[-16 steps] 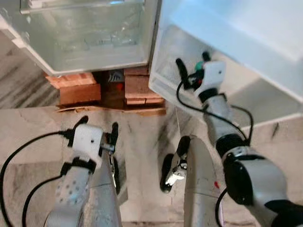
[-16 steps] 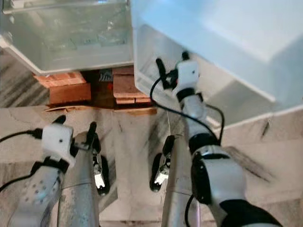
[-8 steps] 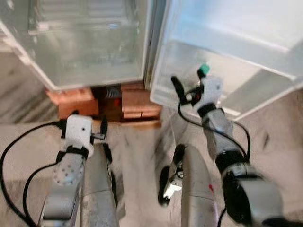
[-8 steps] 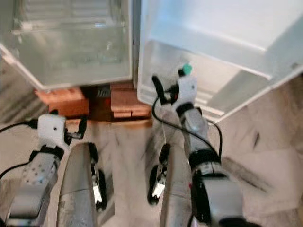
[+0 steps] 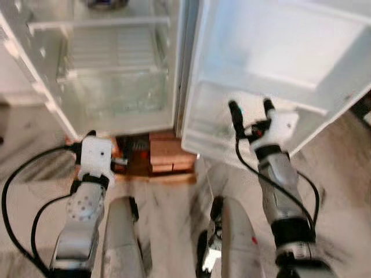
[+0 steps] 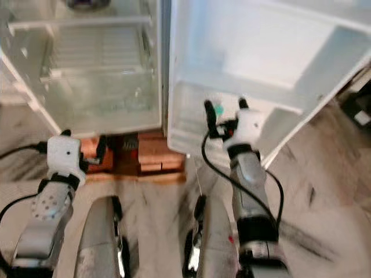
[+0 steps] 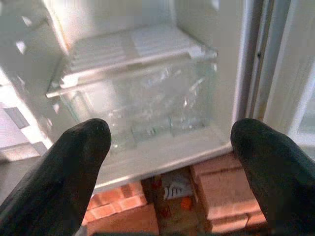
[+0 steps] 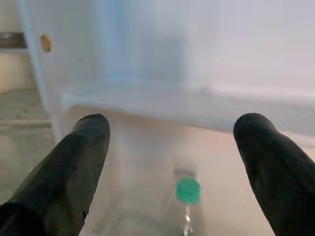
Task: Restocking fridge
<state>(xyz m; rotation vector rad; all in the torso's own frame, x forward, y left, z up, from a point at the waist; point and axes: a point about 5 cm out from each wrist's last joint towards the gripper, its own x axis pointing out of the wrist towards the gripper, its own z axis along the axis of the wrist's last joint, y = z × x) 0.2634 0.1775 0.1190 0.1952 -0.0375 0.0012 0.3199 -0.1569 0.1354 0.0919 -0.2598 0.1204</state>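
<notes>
Bottle (image 8: 187,191) with green cap standing in door bin (image 5: 200,124) of open fridge (image 5: 116,87), right gripper (image 5: 251,107) fingers spread above it, left gripper (image 7: 167,162) fingers spread near bricks (image 5: 168,153), marble floor (image 5: 168,202) in front.

White fridge (image 5: 278,52) door bin holds a clear bottle (image 8: 183,216) with green cap (image 8: 188,190); red-orange bricks (image 5: 168,152) sit under the fridge.

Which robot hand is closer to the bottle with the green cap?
Right. The right gripper hangs open just above the green-capped bottle in the fridge door bin. The left gripper, also open, faces the crisper drawer.
</notes>
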